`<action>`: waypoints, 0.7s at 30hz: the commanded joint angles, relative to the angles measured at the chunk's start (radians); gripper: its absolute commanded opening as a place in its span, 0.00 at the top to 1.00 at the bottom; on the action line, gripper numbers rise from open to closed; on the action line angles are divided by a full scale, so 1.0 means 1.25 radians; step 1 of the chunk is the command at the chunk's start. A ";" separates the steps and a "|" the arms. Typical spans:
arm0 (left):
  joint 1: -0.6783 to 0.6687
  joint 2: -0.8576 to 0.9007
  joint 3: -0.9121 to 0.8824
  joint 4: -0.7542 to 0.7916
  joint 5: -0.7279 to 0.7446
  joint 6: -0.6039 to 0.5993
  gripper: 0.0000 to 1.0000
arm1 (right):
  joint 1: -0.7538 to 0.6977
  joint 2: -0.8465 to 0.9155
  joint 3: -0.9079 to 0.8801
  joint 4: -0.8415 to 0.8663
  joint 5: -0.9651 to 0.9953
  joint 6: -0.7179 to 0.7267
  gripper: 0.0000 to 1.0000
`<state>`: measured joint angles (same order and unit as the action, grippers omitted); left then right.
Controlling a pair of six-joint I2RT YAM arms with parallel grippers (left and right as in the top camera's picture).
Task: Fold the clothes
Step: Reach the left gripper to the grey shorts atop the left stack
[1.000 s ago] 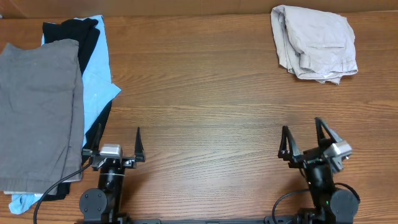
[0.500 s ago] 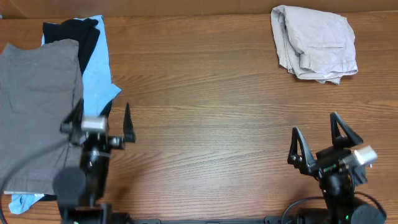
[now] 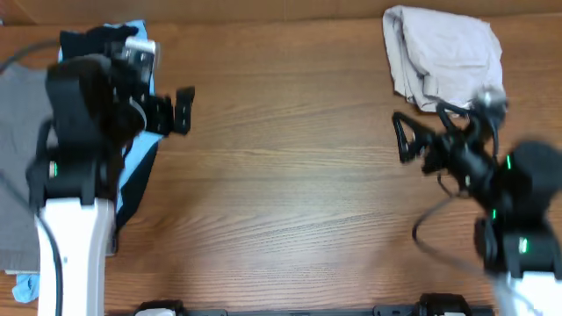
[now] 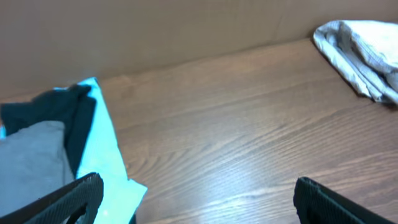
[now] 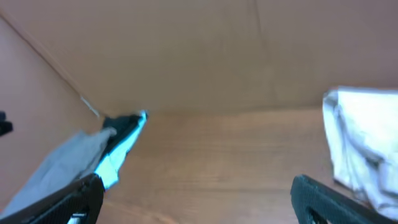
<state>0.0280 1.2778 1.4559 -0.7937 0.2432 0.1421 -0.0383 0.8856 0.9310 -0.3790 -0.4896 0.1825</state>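
- My left gripper [image 3: 169,110] and right gripper [image 3: 423,132] both have their fingers spread wide, and neither holds anything.
- The pile by my left fingers is layered: grey shorts [image 4: 31,162] over black shorts [image 4: 56,109] over a light-blue garment [image 4: 109,168]. Pinching too deep at its edge would probably drag two layers out together.
- The beige shorts [image 5: 364,149] are crumpled, and grabbing a bunched fold would likely leave them twisted.
- The pile lies below and outside my left-hand finger, its blue edge nearest.
- The beige shorts lie ahead of my right-hand finger, near but not touching.
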 commanded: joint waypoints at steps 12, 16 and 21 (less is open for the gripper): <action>0.005 0.222 0.099 -0.053 0.034 0.015 0.00 | 0.004 0.410 0.195 -0.073 -0.022 -0.045 0.00; 0.005 0.265 0.099 -0.044 0.027 0.016 0.00 | 0.004 0.479 0.194 -0.086 -0.060 -0.044 0.00; 0.020 0.341 0.116 -0.032 0.027 0.007 0.00 | 0.004 0.514 0.193 -0.091 -0.094 -0.045 0.00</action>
<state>0.0311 1.6474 1.5600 -0.8318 0.2630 0.1417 -0.0383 1.5261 1.1446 -0.4950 -0.5640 0.1368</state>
